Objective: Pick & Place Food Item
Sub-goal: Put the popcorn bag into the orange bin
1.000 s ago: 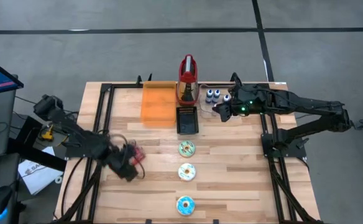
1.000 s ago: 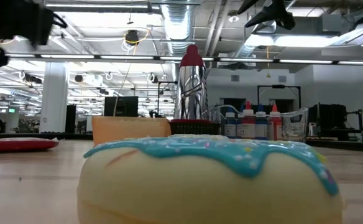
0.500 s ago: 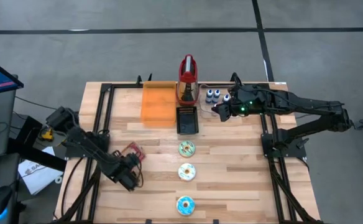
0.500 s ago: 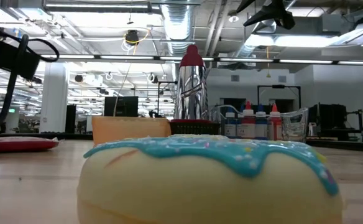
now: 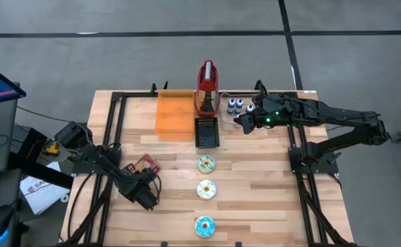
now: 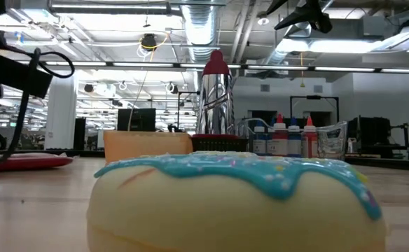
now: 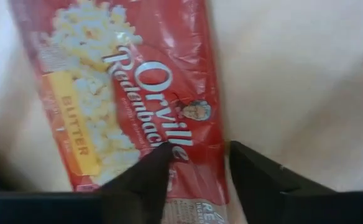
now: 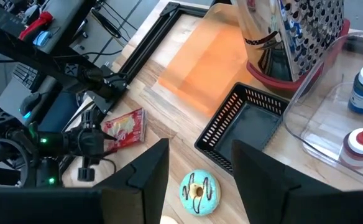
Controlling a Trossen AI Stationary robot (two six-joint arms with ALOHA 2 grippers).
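Packet (image 7: 132, 87) edge lies between the left pincer's (image 7: 197, 177) spread fingers.

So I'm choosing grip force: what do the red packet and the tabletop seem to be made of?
The packet looks like thin glossy plastic film: its printed face shows sheen and soft creases, and it lies flat. That suggests it would crumple easily, though its stiffness can't be judged. The tabletop looks like pale wood planks with visible grain and seams, in a smooth finish. The left gripper straddles the packet's edge.
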